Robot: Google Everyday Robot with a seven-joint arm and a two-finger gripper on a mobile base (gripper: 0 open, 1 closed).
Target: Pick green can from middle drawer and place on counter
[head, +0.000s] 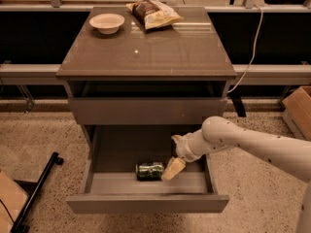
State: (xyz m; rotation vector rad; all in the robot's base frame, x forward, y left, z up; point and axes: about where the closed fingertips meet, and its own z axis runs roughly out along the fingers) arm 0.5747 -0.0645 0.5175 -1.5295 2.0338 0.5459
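Note:
The green can (149, 171) lies on its side on the floor of the open middle drawer (146, 202), near its front centre. My gripper (173, 169) reaches into the drawer from the right on a white arm, its pale fingertips just right of the can and close to touching it. The counter (146, 52) is the glossy grey-brown cabinet top above.
A white bowl (107, 22) and a brown and yellow snack bag (153, 13) sit at the back of the counter. A closed drawer front (146, 111) is above the open one. A cardboard box (299, 111) stands at the right, a black stand leg (36, 191) at the left.

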